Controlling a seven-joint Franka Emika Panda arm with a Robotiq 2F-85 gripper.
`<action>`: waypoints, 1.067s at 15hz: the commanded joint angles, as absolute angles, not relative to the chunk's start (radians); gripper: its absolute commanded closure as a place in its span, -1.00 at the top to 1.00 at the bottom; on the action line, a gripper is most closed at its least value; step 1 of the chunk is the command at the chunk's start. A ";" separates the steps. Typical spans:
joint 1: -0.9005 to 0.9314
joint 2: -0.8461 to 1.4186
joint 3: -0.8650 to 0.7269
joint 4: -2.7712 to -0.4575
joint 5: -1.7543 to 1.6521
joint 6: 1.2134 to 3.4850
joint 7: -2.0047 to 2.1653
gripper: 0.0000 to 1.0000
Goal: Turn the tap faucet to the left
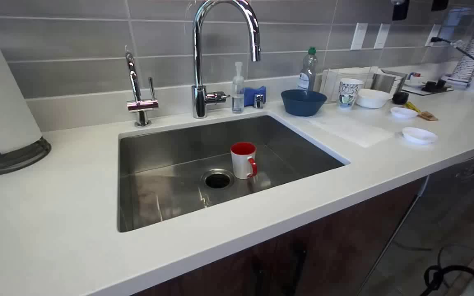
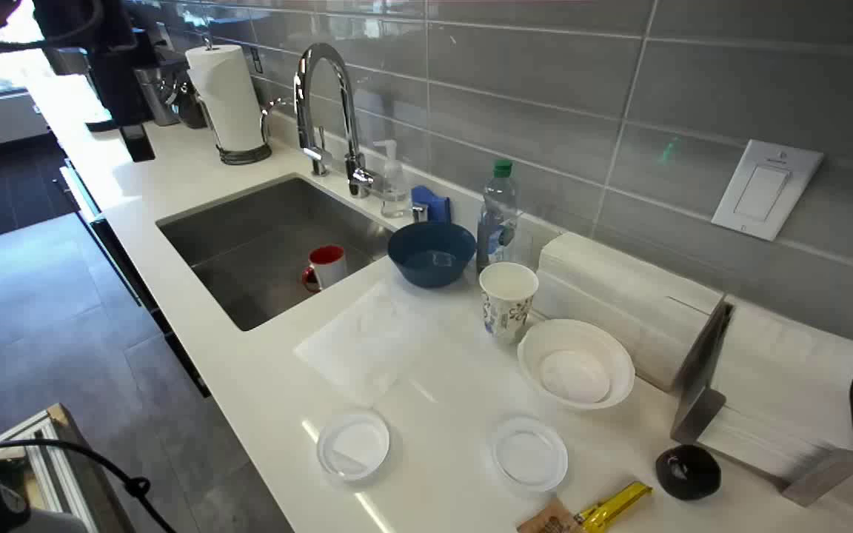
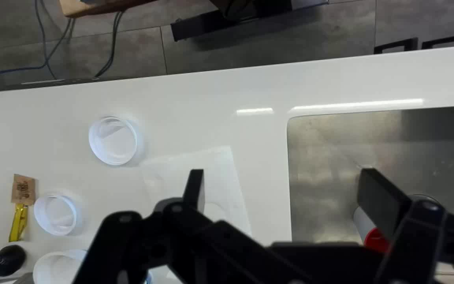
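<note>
The tap faucet is a tall chrome gooseneck (image 1: 198, 61) behind the sink, with its arched spout out over the sink; it also shows in an exterior view (image 2: 347, 104). Its side handle (image 1: 216, 97) sits low on the stem. The faucet is out of sight in the wrist view. My gripper (image 3: 282, 173) is open, with nothing between its fingers, high above the counter and the sink's edge. Black parts of it show at the top right of an exterior view (image 1: 420, 8) and at the upper left of an exterior view (image 2: 136, 142). It is apart from the faucet.
A short chrome tap (image 1: 134, 82) stands beside the faucet. A red-and-white mug (image 1: 241, 164) stands in the sink (image 1: 159, 164). A soap pump (image 1: 238, 90), blue bowl (image 1: 304, 105), green-capped bottle (image 1: 309, 68) and paper cup (image 1: 348, 94) line the back. A paper towel roll (image 1: 2, 90) stands opposite.
</note>
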State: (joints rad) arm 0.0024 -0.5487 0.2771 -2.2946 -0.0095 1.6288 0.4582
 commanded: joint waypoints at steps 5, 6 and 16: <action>0.022 -0.545 0.262 -2.292 -0.017 1.626 0.466 1.00; 0.016 -0.532 0.258 -2.285 -0.047 1.685 0.447 1.00; 0.025 -0.242 0.132 -2.114 -0.070 2.198 0.143 0.44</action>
